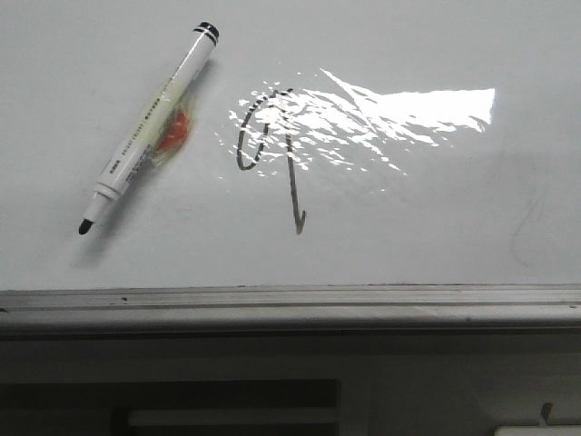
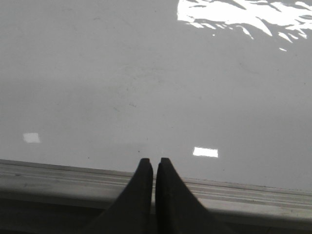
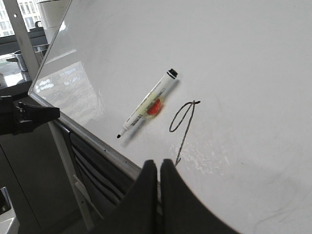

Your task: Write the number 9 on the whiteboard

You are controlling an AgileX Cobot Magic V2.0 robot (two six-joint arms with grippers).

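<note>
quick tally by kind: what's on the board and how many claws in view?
Markers: 1, the marker, uncapped, lying on the whiteboard
Drawn figures: 1, the number 9
Claws: 2, left claw and right claw, both shut and empty
Total: 4

Glare washes over the top of the number 9 [image 1: 272,154] in the front view, so the upper loop breaks up among the bright patches and its closure is hard to trace. The whiteboard [image 1: 408,236] runs off every side but the near one. Print along the marker [image 1: 150,123] is too small to read, and the orange-red blob [image 1: 174,132] under it is a blur. Each wrist view crops its own gripper, left [image 2: 154,161] and right [image 3: 158,163], to dark fingertips.
</note>
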